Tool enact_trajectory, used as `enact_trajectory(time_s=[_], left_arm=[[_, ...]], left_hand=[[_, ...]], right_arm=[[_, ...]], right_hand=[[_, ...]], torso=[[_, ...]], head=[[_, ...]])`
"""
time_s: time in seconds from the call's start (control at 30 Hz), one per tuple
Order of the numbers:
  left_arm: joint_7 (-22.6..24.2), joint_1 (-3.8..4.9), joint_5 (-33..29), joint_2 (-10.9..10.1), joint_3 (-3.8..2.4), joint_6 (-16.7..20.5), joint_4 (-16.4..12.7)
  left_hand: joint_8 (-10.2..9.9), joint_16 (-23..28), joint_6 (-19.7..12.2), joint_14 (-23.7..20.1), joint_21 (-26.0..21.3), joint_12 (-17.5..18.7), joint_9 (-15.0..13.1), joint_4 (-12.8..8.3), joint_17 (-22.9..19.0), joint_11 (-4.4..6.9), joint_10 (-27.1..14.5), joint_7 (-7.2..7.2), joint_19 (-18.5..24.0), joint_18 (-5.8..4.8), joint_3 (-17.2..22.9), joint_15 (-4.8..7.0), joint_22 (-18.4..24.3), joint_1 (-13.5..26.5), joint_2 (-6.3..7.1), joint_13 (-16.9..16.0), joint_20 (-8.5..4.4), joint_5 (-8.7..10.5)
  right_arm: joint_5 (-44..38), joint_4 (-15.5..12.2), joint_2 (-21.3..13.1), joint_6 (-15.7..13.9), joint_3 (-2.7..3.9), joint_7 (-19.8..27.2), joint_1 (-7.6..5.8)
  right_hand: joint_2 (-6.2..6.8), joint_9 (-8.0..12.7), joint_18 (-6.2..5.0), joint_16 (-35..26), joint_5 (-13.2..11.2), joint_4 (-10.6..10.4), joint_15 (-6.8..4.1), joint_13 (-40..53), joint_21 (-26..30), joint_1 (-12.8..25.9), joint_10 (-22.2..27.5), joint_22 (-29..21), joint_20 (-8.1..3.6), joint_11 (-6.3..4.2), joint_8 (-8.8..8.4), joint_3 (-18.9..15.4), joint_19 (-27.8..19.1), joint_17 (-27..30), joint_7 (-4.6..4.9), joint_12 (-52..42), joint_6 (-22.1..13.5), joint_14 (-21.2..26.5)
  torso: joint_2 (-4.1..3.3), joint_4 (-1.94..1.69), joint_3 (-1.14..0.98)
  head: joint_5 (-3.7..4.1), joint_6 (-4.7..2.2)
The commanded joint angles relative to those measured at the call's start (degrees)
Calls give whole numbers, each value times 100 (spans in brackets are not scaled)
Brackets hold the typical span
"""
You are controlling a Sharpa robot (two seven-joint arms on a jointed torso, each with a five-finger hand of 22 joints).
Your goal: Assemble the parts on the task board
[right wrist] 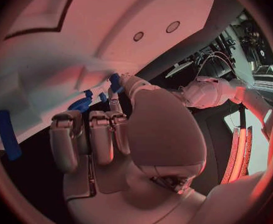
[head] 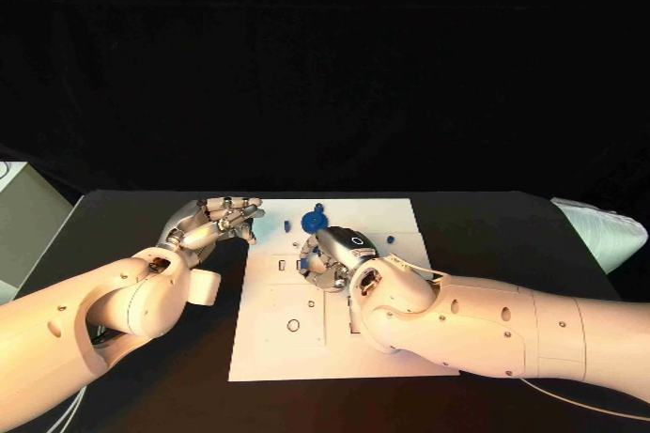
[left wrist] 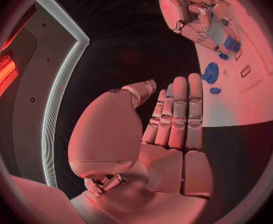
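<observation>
The task board (head: pixel 278 344) is laid flat in the middle of the black bench (head: pixel 122 222), with small blue parts (head: pixel 313 217) seen near its far edge. The right robot hand (head: pixel 332 253) is held over the board's middle, fingers curled down; a small blue part (right wrist: pixel 114 81) is seen at its fingertips, though whether it is pinched cannot be told. The left robot hand (head: pixel 214 224) is held above the bench just beside the board's far left corner, fingers straight and close together, nothing held.
</observation>
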State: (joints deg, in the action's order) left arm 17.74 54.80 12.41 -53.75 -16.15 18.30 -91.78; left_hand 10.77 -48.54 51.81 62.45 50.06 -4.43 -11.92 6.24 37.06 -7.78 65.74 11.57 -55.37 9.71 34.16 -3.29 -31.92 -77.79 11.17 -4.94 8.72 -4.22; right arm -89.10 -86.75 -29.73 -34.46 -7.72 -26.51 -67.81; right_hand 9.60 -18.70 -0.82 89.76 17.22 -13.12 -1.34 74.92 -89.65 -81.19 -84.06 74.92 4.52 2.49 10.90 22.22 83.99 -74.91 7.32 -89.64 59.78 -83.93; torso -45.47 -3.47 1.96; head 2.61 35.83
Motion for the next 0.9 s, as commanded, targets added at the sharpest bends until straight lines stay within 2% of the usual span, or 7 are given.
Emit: enact_trajectory(time_s=[0.03,0.67,0.9], left_arm=[[18,1,21,5,-4,-107,-13],[8,1,26,-4,-4,-117,-17],[8,0,30,23,-4,-126,8]], left_hand=[[-22,-29,-33,-44,31,31,-5,-25,-9,10,-35,11,34,80,14,-1,-5,33,-18,3,-4,16],[-22,-29,-33,-44,31,31,-5,-25,-9,10,-35,11,34,80,14,-1,-5,33,-18,3,-4,16],[-22,-29,-33,-44,31,31,-5,-25,-9,10,-35,11,34,80,14,-1,-5,33,-18,3,-4,16]], right_arm=[[-123,30,25,-40,0,-43,5],[-211,118,32,98,0,-189,5],[-219,99,32,113,0,-177,5]], right_hand=[[-5,-129,82,24,16,8,-30,1508,-35,62,-594,1508,-21,-15,72,31,601,-1509,-46,-36,18,-607],[27,-133,82,24,6,-5,-26,1508,-35,116,-594,1508,-17,-9,79,22,601,-1509,-40,-36,-2,-607],[37,-135,82,24,-1,-8,-24,1508,-35,131,-594,1508,-16,-9,83,22,601,-1509,-40,-36,-5,-607]], torso=[[2,2,-1],[2,-1,-3],[0,4,5]], head=[[-6,3],[-9,29],[6,33]])
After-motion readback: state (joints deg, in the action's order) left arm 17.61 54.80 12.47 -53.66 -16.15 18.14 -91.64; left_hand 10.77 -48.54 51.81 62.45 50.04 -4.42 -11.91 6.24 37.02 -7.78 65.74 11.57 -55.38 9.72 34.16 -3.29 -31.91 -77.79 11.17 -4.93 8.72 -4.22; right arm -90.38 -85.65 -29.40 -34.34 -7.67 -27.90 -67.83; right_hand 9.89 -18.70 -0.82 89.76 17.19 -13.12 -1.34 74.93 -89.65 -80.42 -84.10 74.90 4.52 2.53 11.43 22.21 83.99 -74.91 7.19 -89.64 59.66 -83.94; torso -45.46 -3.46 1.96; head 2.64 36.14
